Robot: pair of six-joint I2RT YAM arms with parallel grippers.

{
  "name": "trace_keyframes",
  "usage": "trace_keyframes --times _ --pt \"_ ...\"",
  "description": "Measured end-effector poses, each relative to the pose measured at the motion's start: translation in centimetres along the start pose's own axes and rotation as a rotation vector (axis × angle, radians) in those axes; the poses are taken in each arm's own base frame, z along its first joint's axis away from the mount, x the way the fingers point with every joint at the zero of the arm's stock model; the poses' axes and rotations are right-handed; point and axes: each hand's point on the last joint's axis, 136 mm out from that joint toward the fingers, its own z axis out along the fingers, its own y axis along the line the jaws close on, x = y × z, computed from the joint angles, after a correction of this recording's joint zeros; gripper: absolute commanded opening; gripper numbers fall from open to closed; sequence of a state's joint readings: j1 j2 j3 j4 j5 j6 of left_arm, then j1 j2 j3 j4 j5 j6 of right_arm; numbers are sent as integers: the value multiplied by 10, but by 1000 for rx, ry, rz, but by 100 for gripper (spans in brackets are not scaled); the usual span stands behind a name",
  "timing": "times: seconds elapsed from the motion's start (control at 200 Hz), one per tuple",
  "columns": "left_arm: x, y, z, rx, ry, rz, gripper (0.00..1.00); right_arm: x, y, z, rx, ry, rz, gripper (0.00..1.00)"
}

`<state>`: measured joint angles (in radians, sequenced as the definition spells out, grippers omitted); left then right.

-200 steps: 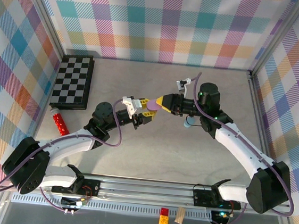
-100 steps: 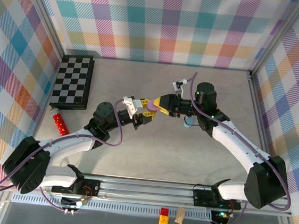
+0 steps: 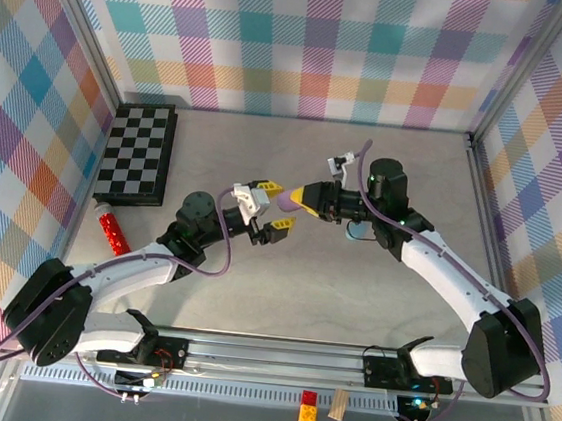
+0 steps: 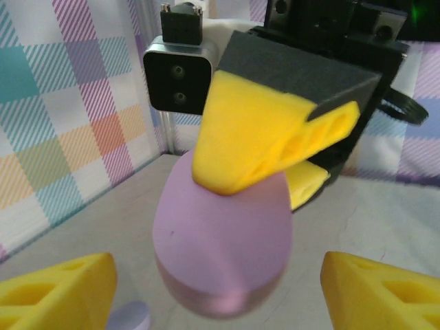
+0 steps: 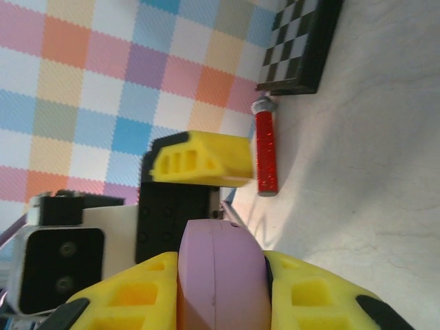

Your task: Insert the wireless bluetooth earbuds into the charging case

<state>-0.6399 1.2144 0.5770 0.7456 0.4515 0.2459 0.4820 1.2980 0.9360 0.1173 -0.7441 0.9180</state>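
A lilac pebble-shaped charging case [image 3: 285,200] hangs in mid-air over the table's middle. My right gripper [image 3: 298,197] is shut on it, a yellow finger pressed on each flat side of the case [image 5: 221,275]. My left gripper [image 3: 272,206] stands open around the case's [image 4: 223,247] near end, its fingertips [image 4: 55,295] apart from it on both sides. A small lilac piece [image 4: 130,317], perhaps an earbud, lies blurred on the table below. The case is closed.
A chessboard [image 3: 138,152] lies at the back left, with a red glitter tube [image 3: 114,232] in front of it. A small pale blue item [image 3: 352,230] sits under the right arm. Small blocks [image 3: 309,407] rest on the front rail.
My left gripper has opened and let go of the lilac case. The right gripper has closed on it and now carries it alone.
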Motion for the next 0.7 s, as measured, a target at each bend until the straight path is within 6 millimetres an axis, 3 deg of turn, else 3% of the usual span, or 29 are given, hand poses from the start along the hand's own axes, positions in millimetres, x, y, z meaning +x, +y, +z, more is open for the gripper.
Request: trace_keyframes --times 0.135,0.415,0.7 --pt "11 -7 -10 10 50 -8 100 1 -36 -6 101 -40 29 20" --pt "73 -21 -29 24 250 -75 100 19 -125 0 294 -37 151 20" --pt "92 -24 -27 43 306 -94 100 38 -196 0 476 -14 217 20"
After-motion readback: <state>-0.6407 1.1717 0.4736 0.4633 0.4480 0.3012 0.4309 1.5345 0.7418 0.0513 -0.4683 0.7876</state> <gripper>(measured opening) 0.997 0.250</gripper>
